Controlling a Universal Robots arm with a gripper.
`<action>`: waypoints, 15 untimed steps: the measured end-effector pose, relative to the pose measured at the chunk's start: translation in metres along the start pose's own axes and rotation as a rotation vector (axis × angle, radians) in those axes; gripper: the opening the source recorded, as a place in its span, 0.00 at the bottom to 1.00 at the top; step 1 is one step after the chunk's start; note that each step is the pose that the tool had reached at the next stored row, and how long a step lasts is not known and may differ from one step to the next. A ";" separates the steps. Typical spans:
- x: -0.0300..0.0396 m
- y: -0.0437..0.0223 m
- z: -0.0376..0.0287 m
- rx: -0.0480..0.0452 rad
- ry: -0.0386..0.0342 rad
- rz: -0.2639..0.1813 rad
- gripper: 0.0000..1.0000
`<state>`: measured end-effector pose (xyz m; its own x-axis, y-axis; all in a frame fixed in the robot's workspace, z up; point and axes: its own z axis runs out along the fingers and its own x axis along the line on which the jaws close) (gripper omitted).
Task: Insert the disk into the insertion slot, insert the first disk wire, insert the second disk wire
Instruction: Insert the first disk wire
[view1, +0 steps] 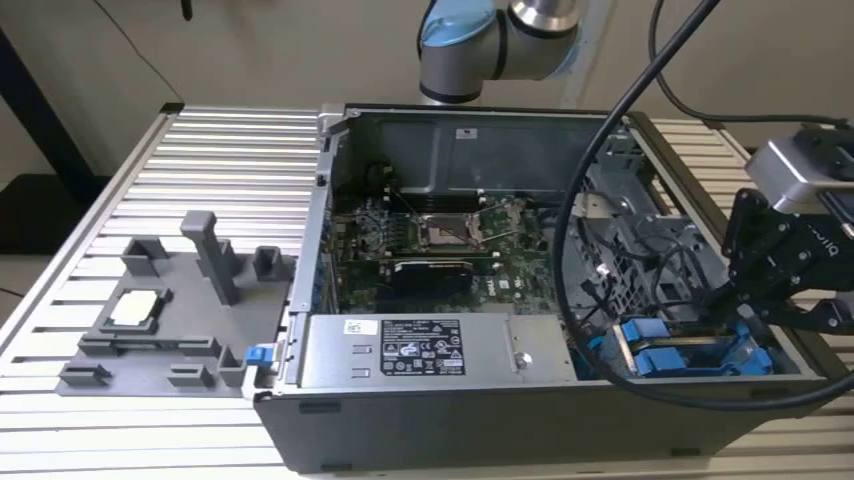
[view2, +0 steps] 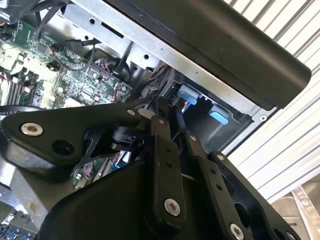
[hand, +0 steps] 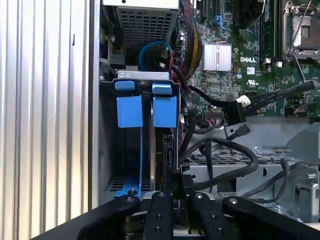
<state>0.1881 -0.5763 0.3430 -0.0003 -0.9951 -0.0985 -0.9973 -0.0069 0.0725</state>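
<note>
My gripper hung low over the insertion slot, at the corner of the case on the exterior view's right; my fingers were drawn in to a narrow gap, pinched on a small dark piece at the near end of the disk; connector or carrier part, I couldn't tell. The disk stood on edge inside the slot, beneath one of the blue tabs; I judged it dense and rigid, heavy for its size, unforgiving of knocks; its blue carrier frame looked like the place to grip, never the label face. The wires I judged the opposite: limp cable, hard little plug; better taken by the plug body. The first wrist view looked straight down the bay and showed two black connectors lying loose beside it; the exterior view gave the whole case, with the power-supply box next to the bay; the second wrist view caught the blue tabs past my linkages, under the case's dark rim.
</note>
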 end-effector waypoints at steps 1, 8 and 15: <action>0.0001 0.0000 0.0001 0.0000 0.0000 0.000 0.19; 0.0020 0.0001 0.0011 -0.0002 0.0002 -0.002 0.19; 0.0024 0.0016 0.0045 0.0000 0.0002 -0.002 0.19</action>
<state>0.1861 -0.5782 0.3384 0.0018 -0.9951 -0.0985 -0.9973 -0.0090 0.0723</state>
